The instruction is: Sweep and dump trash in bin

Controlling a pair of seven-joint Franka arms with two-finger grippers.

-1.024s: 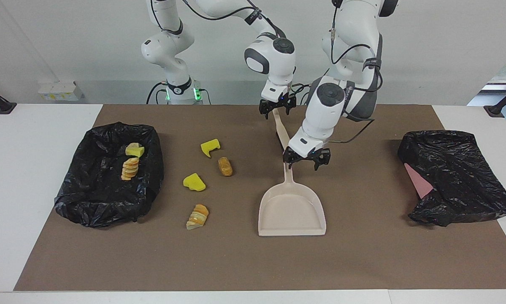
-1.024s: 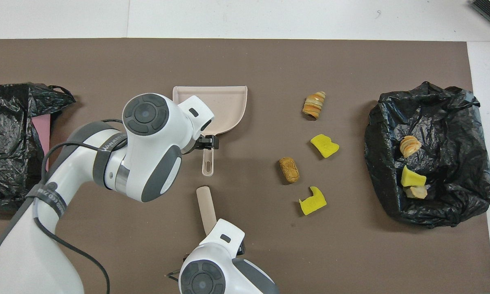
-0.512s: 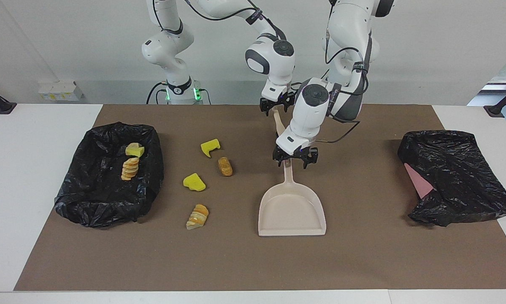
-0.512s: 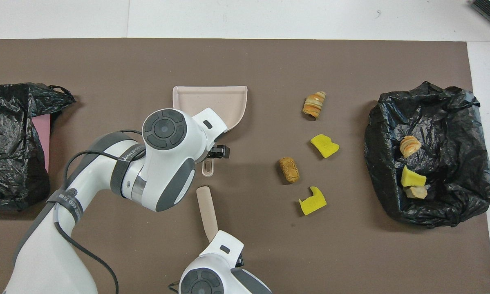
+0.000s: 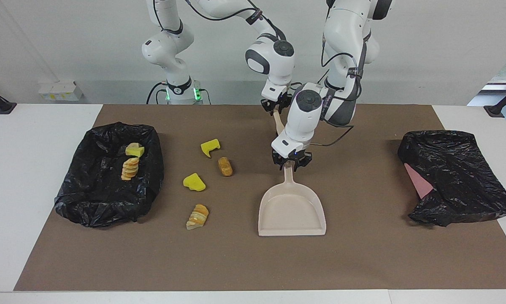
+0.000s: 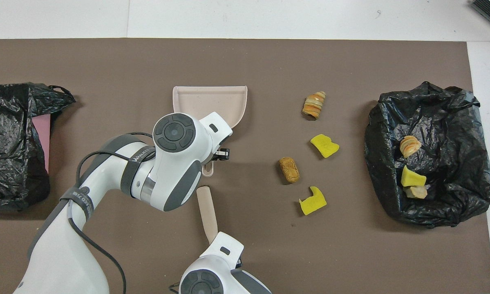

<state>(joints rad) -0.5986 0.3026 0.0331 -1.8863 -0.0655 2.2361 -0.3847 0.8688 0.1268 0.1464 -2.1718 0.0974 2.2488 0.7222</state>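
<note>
The left hand [image 5: 290, 162] is set low at the handle of the beige dustpan [image 5: 291, 209], which lies flat on the table [image 5: 362, 261]. This hand is about half open, and it cannot be told if it is closing. The right hand [image 5: 276, 107] is closing on a beige stick [image 5: 280, 125], which rests on the table at 6 o'clock from the dustpan handle in the overhead view.

Four bits of trash are seen on the table at about 3 o'clock from the dustpan in that view: a yellow wedge [image 5: 210, 146], a brown piece [image 5: 225, 166], a yellow lump [image 5: 193, 182] and a bread-like piece [image 5: 198, 216]. Farther out at 3 o'clock, a bin lined with a black bag [image 5: 105, 202] is found, with three more bits [image 6: 412, 177] in it. At 9 o'clock a second black bag [image 5: 455, 177] is lying, with something pink under it
</note>
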